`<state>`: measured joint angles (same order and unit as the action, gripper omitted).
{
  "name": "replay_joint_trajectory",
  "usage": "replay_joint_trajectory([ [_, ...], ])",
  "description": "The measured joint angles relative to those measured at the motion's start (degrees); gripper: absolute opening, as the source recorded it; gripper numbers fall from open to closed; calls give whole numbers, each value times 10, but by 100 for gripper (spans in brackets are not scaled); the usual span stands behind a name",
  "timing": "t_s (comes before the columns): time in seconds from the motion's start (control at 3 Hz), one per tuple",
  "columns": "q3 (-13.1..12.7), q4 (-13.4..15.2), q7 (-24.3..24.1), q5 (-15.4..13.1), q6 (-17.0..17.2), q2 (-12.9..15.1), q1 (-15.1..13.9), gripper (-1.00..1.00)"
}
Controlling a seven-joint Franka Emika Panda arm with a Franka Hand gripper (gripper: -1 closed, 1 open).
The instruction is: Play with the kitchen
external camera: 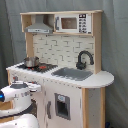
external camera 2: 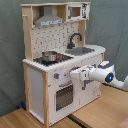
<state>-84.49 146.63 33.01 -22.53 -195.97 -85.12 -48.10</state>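
Standing on the wooden tables (external camera 2: 30,119), the kitchen (external camera 2: 60,60) carries a small pot (external camera 2: 49,56) on its stove at the counter's left end, a black faucet (external camera 2: 75,39) behind the sink, while the gripper (external camera 2: 72,75), jaw state unreadable, reaches its front panel.
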Motion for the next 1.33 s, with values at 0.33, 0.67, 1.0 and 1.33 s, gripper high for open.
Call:
replay_joint_trajectory([
  [0.33, 1, 0, -35, 2, 0, 1, 0, -100],
  [0.67, 0, 0, -96, 3, -1, 2, 0, -100],
  [1.0, 0, 0, -159, 3, -1, 3, 0, -100],
  [1.33, 0, 0, -222, 3, -2, 6, -1, -100],
])
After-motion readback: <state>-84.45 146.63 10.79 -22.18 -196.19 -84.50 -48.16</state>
